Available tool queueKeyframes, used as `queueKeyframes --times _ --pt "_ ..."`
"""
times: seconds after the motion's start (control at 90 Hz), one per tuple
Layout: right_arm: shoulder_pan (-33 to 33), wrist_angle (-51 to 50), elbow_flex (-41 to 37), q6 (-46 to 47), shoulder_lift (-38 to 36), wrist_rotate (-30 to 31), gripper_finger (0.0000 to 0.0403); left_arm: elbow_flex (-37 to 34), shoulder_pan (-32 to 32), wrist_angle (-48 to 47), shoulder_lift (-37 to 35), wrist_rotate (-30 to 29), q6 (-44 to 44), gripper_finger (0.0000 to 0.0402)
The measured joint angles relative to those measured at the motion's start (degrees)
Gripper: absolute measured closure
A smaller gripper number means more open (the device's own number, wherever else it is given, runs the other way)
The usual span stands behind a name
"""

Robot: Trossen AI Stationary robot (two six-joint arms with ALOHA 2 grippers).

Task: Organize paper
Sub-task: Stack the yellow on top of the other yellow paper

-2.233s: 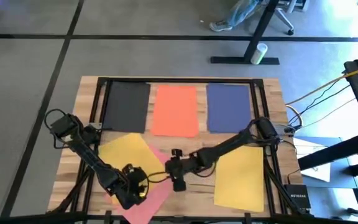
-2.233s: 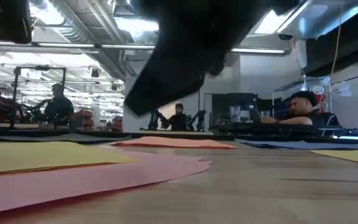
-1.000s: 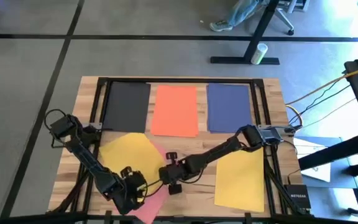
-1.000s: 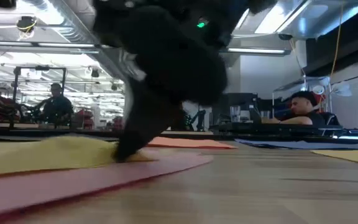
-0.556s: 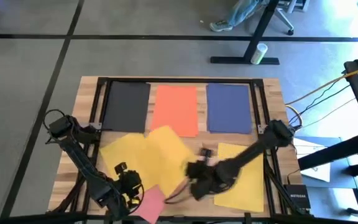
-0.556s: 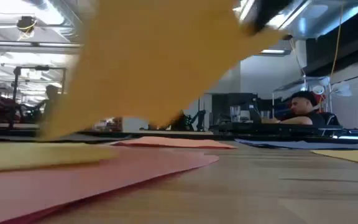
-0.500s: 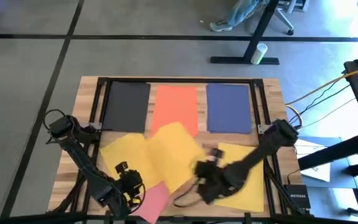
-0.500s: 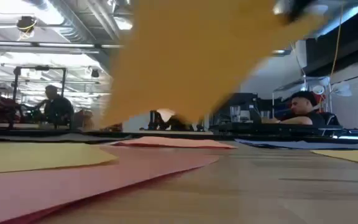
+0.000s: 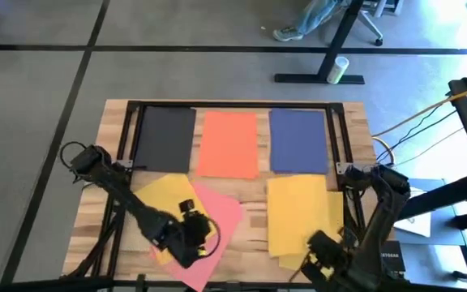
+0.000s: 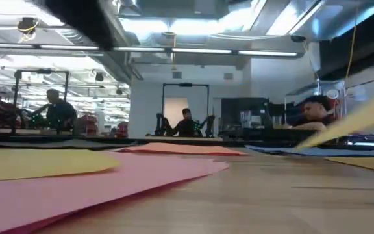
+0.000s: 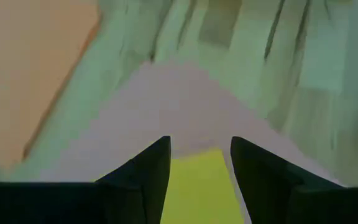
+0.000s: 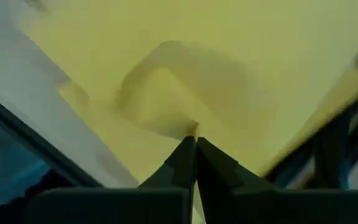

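Black (image 9: 165, 138), orange-red (image 9: 229, 143) and navy (image 9: 297, 140) paper sheets lie flat in a row along the table's far side. At the near left, a yellow sheet (image 9: 156, 201) overlaps a pink sheet (image 9: 217, 219). My left gripper (image 9: 194, 237) stands open just above these two, yellow (image 11: 197, 180) showing between its fingers; whether it touches them I cannot tell. At the near right, my right gripper (image 9: 321, 259) is shut on another yellow sheet (image 9: 302, 212), which hangs over a further yellow sheet (image 9: 286, 256). My right gripper pinches the yellow sheet's near edge (image 12: 194, 127) between its two shut fingers, coming from the table's near side. The paper bulges just beyond the fingertips. The sheet's near end (image 10: 359, 120) is raised and slanting, while its far part hangs lower, just above the table.
A black metal frame (image 9: 340, 138) runs around the table top. A black box (image 9: 387, 255) and cables sit off the near right corner. People sit at benches (image 10: 57, 110) in the room beyond.
My right gripper has taken a yellow sheet from the left pile, lifted it and swept it toward the table's right and near edge, bringing it over the yellow sheet there. My left gripper has moved from the near edge toward the far right, over the pink sheet.
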Motion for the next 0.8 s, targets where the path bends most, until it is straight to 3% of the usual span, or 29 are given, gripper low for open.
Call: queueKeyframes --times 0.211,0.422,0.633,0.8 --pt "5.43 11.97 -6.02 10.79 -0.02 -2.70 0.0403 -0.04 6.28 12.01 2.10 2.32 14.44 0.0247" --pt "5.87 26.30 -14.81 10.91 0.27 -2.29 0.0403 -0.04 13.91 30.46 8.76 13.32 28.41 0.0247" --pt "5.88 30.84 -20.46 10.49 0.36 -2.55 0.0403 0.45 19.35 51.25 15.03 24.76 35.07 0.0247" --pt "5.99 30.94 -21.09 8.08 0.33 -4.00 0.0403 5.44 21.63 53.54 19.37 29.15 36.87 0.0247"
